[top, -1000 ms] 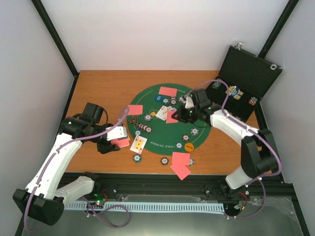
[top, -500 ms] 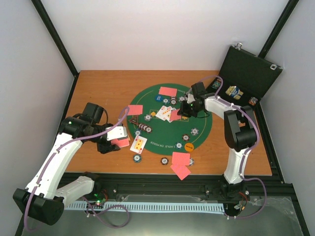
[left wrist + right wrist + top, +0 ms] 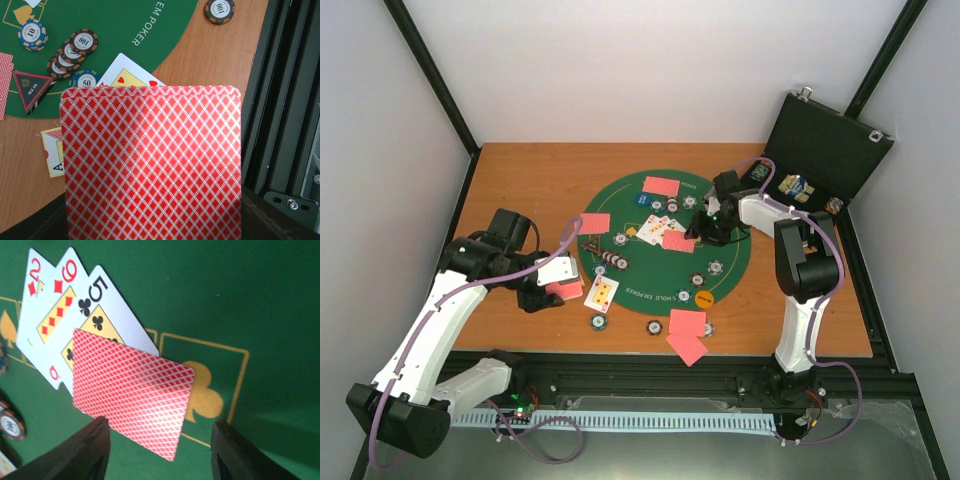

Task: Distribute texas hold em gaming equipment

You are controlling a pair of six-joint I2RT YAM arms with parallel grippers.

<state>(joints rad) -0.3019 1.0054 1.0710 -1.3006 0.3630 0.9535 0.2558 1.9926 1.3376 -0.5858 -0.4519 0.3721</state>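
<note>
Right gripper (image 3: 160, 432) hangs low over the green mat (image 3: 260, 300), fingers well apart, nothing clamped between them. The red-backed card (image 3: 132, 392) lies free on the felt, its top edge overlapping the five of clubs (image 3: 102, 310). That five sits in a fan with the nine of diamonds (image 3: 57, 310) and the two of diamonds (image 3: 34, 277). Here is the danger: both fingers straddle that face-down card, so a sideways pull-away could catch a corner and drag it across the fan, scattering all four. A straight lift looks the safer exit. Over on the other side, the left gripper (image 3: 548, 283) is partly open around the held cards (image 3: 150, 165) at the mat's near-left edge, over bare table. Their red lattice back fills most of that wrist's view, so the arm sees little of what lies beneath, and a loose card could slide out unnoticed. Readable writing now: "EM POKER" in white on the felt, a blue chip (image 3: 32, 34) marked 10, stacked chips (image 3: 75, 47) marked 100, another chip (image 3: 84, 79) marked 50, and a black triangular marker (image 3: 31, 87) reading "ALL IN".
</note>
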